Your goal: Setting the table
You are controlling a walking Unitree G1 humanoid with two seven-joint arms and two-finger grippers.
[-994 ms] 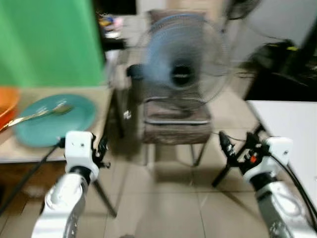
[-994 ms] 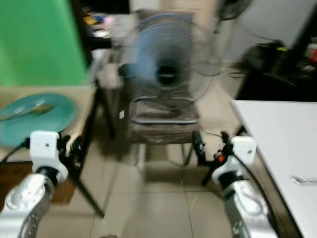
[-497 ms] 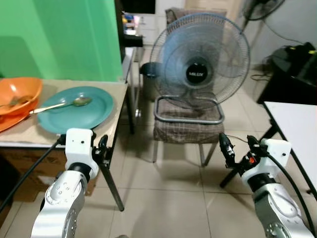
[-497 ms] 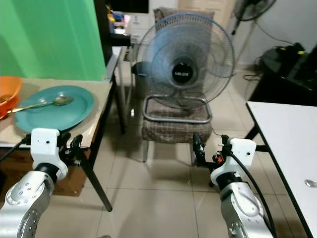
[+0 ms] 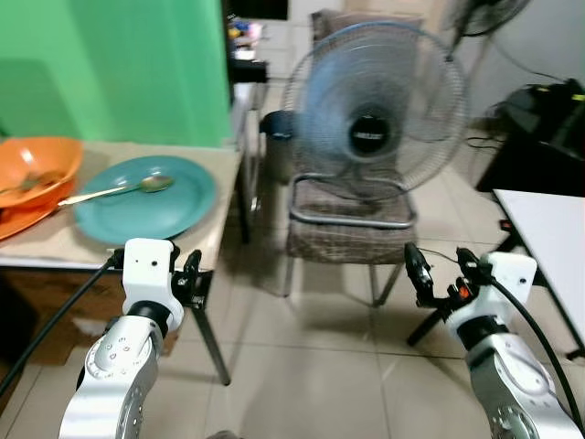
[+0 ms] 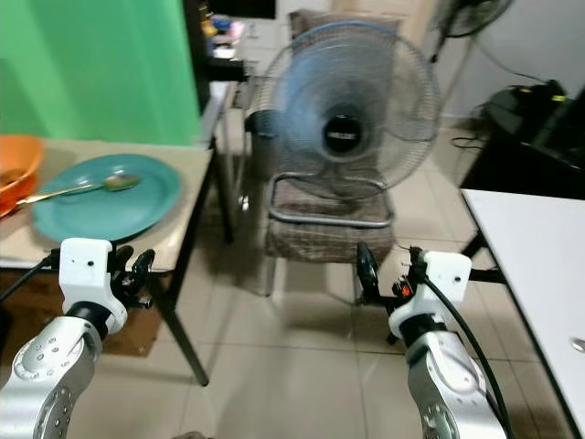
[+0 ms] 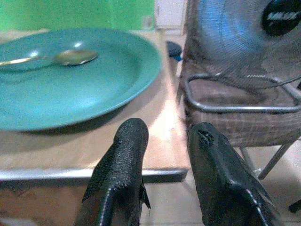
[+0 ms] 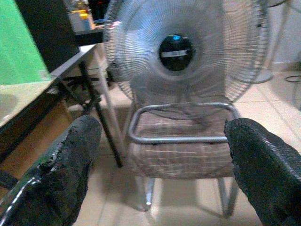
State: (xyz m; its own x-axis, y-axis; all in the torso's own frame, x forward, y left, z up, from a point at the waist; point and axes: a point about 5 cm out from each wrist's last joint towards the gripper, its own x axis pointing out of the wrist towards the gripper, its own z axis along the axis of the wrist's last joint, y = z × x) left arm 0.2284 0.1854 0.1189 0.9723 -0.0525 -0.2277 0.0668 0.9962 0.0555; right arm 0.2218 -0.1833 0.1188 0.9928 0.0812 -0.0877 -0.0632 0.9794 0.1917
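A teal plate [image 5: 142, 199] lies on the wooden table [image 5: 55, 247] at the left, near its right edge. A metal spoon [image 5: 119, 189] rests on the plate with its bowl toward the middle. An orange bowl [image 5: 32, 169] stands further left. My left gripper [image 5: 190, 274] hangs just above and in front of the table's near corner, open a little and empty; in the left wrist view its fingertips [image 7: 134, 129] point at the table edge below the plate [image 7: 70, 80]. My right gripper [image 5: 441, 270] is open wide and empty over the floor, facing the chair.
A standing fan [image 5: 370, 119] sits on a brown chair [image 5: 352, 233] straight ahead, between the two tables. A white table [image 6: 539, 247] fills the right side. Dark furniture and cables [image 5: 539, 110] stand at the back right. Tiled floor [image 5: 311, 366] lies between my arms.
The camera has steadied from a blur and swung slightly left, so the whole scene sits further right. Both grippers have shifted a little, empty.
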